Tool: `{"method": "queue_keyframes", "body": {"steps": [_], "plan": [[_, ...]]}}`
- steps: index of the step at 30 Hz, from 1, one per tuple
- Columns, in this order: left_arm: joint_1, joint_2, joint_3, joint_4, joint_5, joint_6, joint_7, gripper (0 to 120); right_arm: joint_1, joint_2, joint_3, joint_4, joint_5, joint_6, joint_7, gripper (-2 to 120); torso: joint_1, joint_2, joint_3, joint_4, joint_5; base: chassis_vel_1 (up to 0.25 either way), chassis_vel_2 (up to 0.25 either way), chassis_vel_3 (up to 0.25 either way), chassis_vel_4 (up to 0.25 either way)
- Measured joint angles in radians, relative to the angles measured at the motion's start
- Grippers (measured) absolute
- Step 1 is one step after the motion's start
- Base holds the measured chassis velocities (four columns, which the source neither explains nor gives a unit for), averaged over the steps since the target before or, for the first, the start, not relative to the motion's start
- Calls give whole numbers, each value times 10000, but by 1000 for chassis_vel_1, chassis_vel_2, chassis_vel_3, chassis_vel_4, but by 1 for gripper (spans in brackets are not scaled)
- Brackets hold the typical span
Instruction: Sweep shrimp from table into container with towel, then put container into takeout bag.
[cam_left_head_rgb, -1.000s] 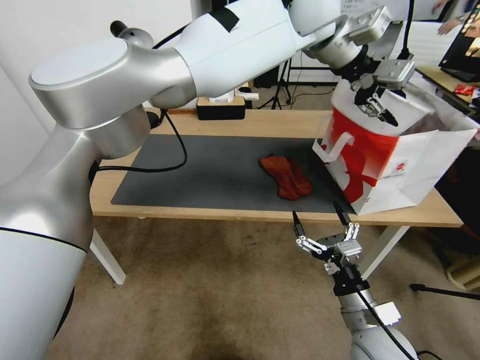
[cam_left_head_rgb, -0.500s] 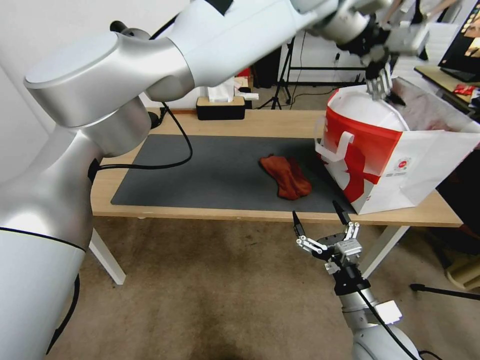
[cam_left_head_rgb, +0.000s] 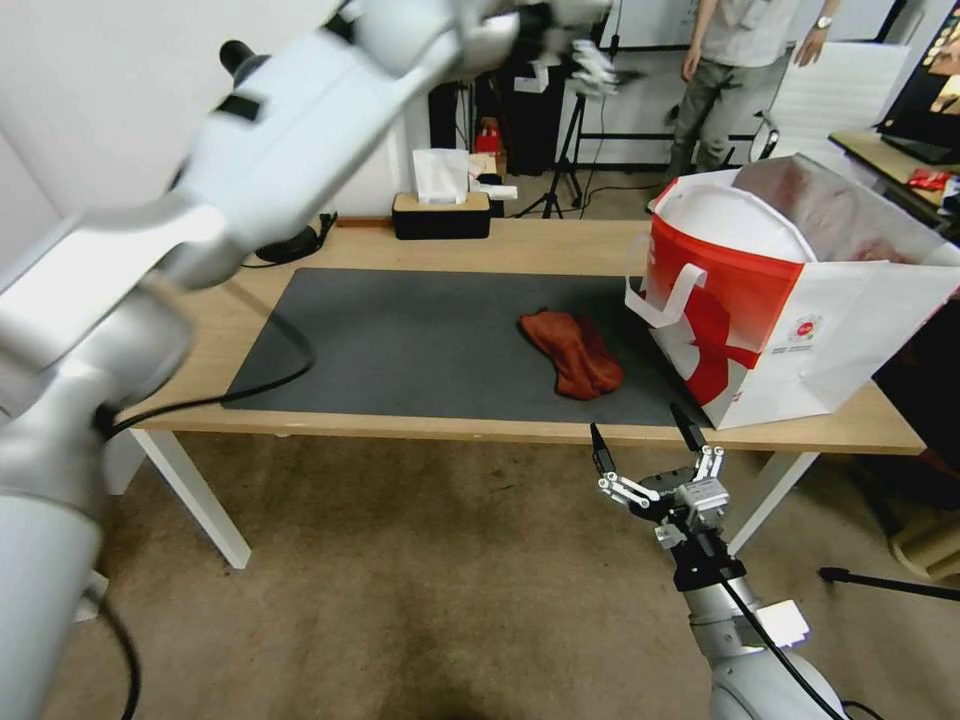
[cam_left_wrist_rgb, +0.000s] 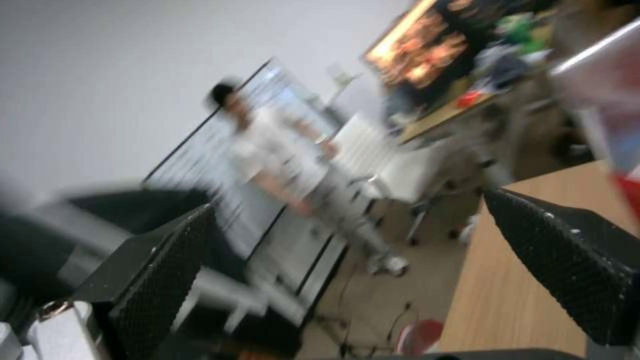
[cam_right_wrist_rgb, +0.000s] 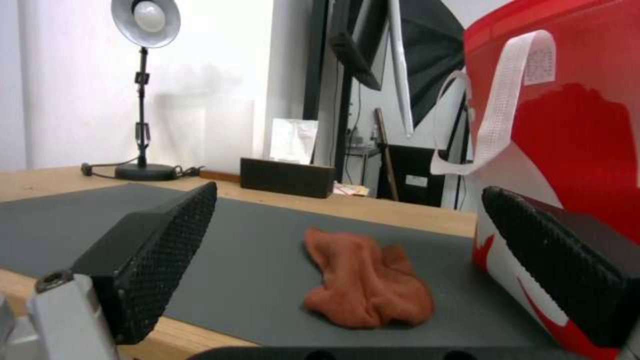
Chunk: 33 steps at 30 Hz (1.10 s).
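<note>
Two black fingers of my right end effector (cam_left_head_rgb: 645, 445) stand spread wide and empty just off the desk's near edge, below the small rust-red towel (cam_left_head_rgb: 573, 352). That soft cloth lies crumpled on the large dark grey mat (cam_left_head_rgb: 400, 340), toward the mat's right end on the long light-wood desk (cam_left_head_rgb: 550, 245). Just beside it, at the desk's right end, stands the large red-fronted paper takeout bag (cam_left_head_rgb: 780, 310) with white strap handle, and the round white plastic container (cam_left_head_rgb: 735, 225) sits inside its open mouth. Farthest off, beyond the desk's far edge and high up, my left end effector (cam_left_head_rgb: 585, 65) is spread open, holding nothing.
</note>
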Motion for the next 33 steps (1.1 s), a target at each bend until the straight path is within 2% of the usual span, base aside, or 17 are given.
{"method": "queue_keyframes", "body": {"steps": [2, 3, 6, 7, 9, 10, 13, 14, 15, 16, 17, 19, 20, 22, 26, 28, 33], "plan": [[880, 1056, -536, -1116, -154, 338, -765, 100, 8, 21, -4, 0, 0, -35, 3, 100, 0, 0, 0, -12, 2, 0, 0, 0, 0], [880, 1056, -536, -1116, -154, 338, -765, 100, 8, 21, -4, 0, 0, -35, 3, 100, 0, 0, 0, -12, 2, 0, 0, 0, 0], [2694, 2850, -1797, -2626, 17, 730, -1446, 100, -4, 35, -5, 0, -4, -51, 13, 100, 2, -1, 3, -4, -9, 0, 0, 0, 0], [2694, 2850, -1797, -2626, 17, 730, -1446, 100, -4, 35, -5, 0, -4, -51, 13, 100, 2, -1, 3, -4, -9, 0, 0, 0, 0], [4267, 3729, -3302, -3826, 75, 1236, -2259, 100, -19, 89, -5, 17, -18, -56, 15, 100, 1, 0, 0, -2, 9, 0, 0, 0, 0], [4267, 3729, -3302, -3826, 75, 1236, -2259, 100, -19, 89, -5, 17, -18, -56, 15, 100, 1, 0, 0, -2, 9, 0, 0, 0, 0], [7881, 4731, -6204, -6016, 362, 1426, -3722, 100, -60, 137, -26, 60, -44, -116, 19, 100, -4, 2, -2, -4, 8, 0, 0, 0, 0], [7881, 4731, -6204, -6016, 362, 1426, -3722, 100, -60, 137, -26, 60, -44, -116, 19, 100, -4, 2, -2, -4, 8, 0, 0, 0, 0], [8934, 4838, -6922, -6428, 515, 1389, -4035, 100, -57, 137, -43, 59, -51, -129, 24, 100, -4, 4, -3, -4, 20, 0, 0, 0, 0], [10417, 4815, -7949, -6902, 720, 1295, -4326, 100, -57, 140, -61, 59, -61, -139, 29, 100, -3, 3, -1, -8, 3, 0, 0, 0, 0], [10417, 4815, -7949, -6902, 720, 1295, -4326, 100, -57, 140, -61, 59, -61, -139, 29, 100, -3, 3, -1, -8, 3, 0, 0, 0, 0], [13012, 4452, -9945, -7598, 1051, 1065, -4855, 100, -111, 162, -88, 25, -151, -169, 84, 100, -1, 3, -1, -10, 17, 0, 0, 0, 0], [13012, 4452, -9945, -7598, 1051, 1065, -4855, 100, -111, 162, -88, 25, -151, -169, 84, 100, -1, 3, -1, -10, 17, 0, 0, 0, 0], [15483, 3687, -11454, -8233, 1443, 512, -5129, 100, -199, 200, -103, -6, -238, -170, 158, 100, -2, 3, -1, -4, -6, 0, 0, 0, 0], [17122, 2664, -12144, -8755, 1856, -188, -5337, 100, -273, 251, -100, -6, -297, -170, 221, 100, -3, 4, -2, -5, 19, 0, 0, 0, 0], [18560, 1331, -12387, -9215, 2182, -877, -5608, 100, -358, 311, -85, -23, -380, -170, 322, 100, -2, 3, -1, -8, 2, 0, 0, 0, 0], [19855, -12, -12216, -9405, 2822, -2162, -5631, 100, -422, 481, -168, -151, -571, -178, 483, 100, -2, 3, -1, -6, 13, 0, 0, 0, 0]]}}
